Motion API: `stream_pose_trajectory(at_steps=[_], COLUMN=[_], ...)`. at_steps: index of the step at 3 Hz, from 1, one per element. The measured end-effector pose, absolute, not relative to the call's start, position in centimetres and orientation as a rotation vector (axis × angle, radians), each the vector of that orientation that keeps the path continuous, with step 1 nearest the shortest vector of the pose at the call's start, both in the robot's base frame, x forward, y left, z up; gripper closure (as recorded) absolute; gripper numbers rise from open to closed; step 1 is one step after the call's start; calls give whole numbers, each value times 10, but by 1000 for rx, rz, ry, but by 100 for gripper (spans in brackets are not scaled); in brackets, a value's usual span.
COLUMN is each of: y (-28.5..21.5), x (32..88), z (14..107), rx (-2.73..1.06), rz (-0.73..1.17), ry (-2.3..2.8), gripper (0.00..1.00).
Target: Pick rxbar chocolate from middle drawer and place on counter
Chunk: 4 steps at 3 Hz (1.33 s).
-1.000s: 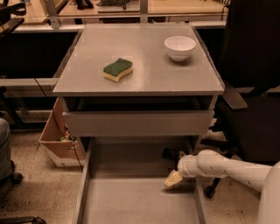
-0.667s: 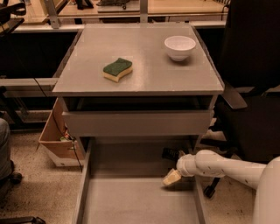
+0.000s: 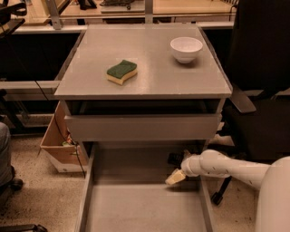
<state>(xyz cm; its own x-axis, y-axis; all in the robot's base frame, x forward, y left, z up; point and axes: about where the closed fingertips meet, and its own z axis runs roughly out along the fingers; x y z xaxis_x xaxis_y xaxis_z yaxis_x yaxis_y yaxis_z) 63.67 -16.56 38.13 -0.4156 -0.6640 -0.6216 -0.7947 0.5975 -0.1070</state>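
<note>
Claw [image 3: 176, 176] over open middle drawer [image 3: 136, 208] rear right, state unclear; bowl [image 3: 186, 48], sponge [image 3: 122, 72] on counter [image 3: 154, 68].

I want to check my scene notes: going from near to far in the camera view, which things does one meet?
From near to far: middle drawer → gripper, low over the drawer's far right part → upper drawer front → sponge on the counter → bowl.

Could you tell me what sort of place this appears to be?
Probably a lab or office workspace: a grey drawer cabinet, wooden benches behind, an office chair beside it. The gripper hangs over the open drawer.
</note>
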Motion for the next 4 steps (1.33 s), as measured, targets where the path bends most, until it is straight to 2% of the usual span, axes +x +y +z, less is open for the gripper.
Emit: stream_pose_trajectory(at_steps=[2,3,4], y=[-167,-176,-183], x=[660,667,666], z=[365,354,351], rx=[-1127,-1109,-1098], rz=[245,242,246], ry=[2246,2283,2307], gripper=[0,19,50])
